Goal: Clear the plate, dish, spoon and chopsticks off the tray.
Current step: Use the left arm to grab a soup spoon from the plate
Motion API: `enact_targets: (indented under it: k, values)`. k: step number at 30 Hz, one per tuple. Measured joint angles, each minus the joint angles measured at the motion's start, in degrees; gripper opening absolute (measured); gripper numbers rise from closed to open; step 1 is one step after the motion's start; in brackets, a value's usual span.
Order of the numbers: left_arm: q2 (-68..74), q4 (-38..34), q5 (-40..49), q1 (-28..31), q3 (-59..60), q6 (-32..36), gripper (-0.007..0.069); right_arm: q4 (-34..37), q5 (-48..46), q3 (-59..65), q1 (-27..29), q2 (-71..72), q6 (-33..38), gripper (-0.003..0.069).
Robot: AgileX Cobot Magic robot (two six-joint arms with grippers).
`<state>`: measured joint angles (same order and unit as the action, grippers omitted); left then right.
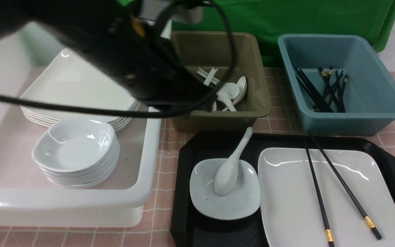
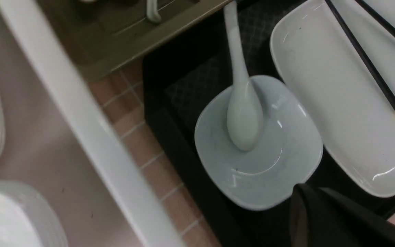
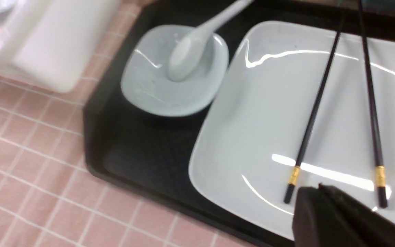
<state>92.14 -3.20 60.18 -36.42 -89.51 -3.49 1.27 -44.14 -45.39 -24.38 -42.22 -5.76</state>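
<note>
A pink cloth with a pale grid covers the bench (image 1: pixel 163 178), and a green backdrop (image 1: pixel 303 17) closes the room behind it. On the black tray (image 1: pixel 197 147), at the near right, lies the plate (image 1: pixel 286 192) with the chopsticks (image 1: pixel 341 181) splayed across it. Just beside it the dish (image 1: pixel 242 206) holds the spoon (image 1: pixel 230 168). Only a dark edge of the left tool (image 2: pixel 324 219) and of the right tool (image 3: pixel 334 219) shows, but both are pressed together.

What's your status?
Left gripper, right gripper: both closed. White ceramic spoon in small pale square dish, black chopsticks across large white plate, all on black tray. Nothing blocking.
</note>
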Motion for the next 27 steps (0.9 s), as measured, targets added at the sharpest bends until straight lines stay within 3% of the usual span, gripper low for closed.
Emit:
enact_targets:
  k: [5,11,15,17,21,27]
  values:
    - [12.3,1.8,0.9,-2.4,-10.9,-0.1,0.0034,-1.3,0.6,0.0,0.0,-1.4,0.0,0.0032]
    - [24.9,3.7,2.0,-3.2,-19.6,-0.1,0.0224,-1.3,1.3,0.0,0.0,-1.4,0.0,0.0037]
    - [33.3,4.8,1.4,-3.2,-23.8,-0.6,0.0418,-1.3,1.5,0.0,0.0,-1.4,0.0,0.0046]
    - [35.6,5.3,0.8,-3.2,-24.8,-1.5,0.0466,-1.3,1.5,0.0,0.0,-1.4,0.0,0.0051]
    - [39.6,7.4,-1.0,-3.2,-26.3,-4.2,0.0513,-1.3,1.6,0.0,0.0,-1.4,0.0,0.0066]
    - [42.4,6.6,-1.5,-3.6,-26.8,-5.2,0.0472,-1.3,2.4,0.0,0.0,-1.4,0.0,0.0075]
